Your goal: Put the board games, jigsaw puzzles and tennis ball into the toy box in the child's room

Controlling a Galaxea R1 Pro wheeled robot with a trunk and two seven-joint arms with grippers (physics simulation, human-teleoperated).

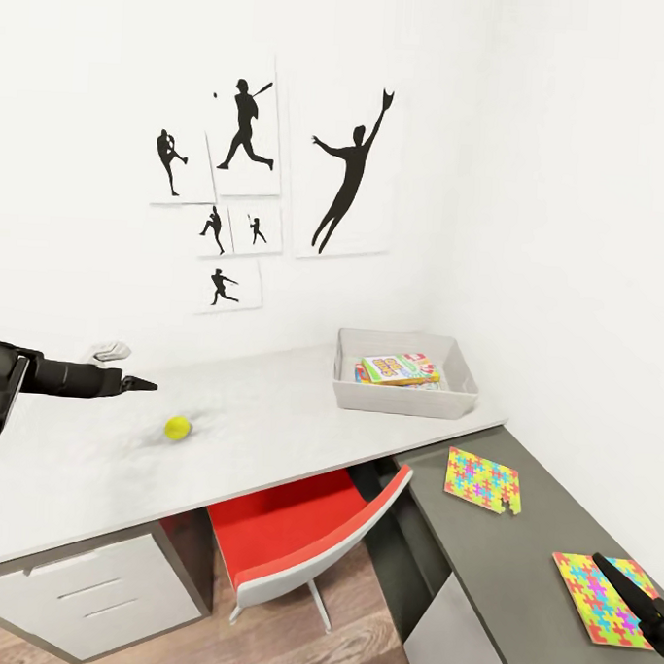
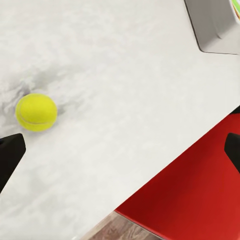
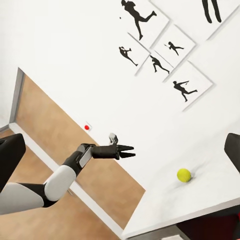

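Felt-fuzzy round tennis ball (image 1: 178, 427) is resting on the marbled table (image 1: 268, 436), at five o'clock from the left gripper (image 1: 139, 384), which is hovering with jaws spread wide; right gripper's (image 1: 623, 579) state unclear

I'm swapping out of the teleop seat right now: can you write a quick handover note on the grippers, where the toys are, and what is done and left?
Left gripper: open, empty, held over the light grey table top near the small yellow-green tennis ball.
Right gripper: over the near multicoloured jigsaw puzzle sheet on the dark grey top; whether it is open can't be told.
Second puzzle sheet lies on the same dark top.
Done: lettered board game boxes lie inside the light grey plastic toy box; how many is unclear.
Left: ball and both puzzles.
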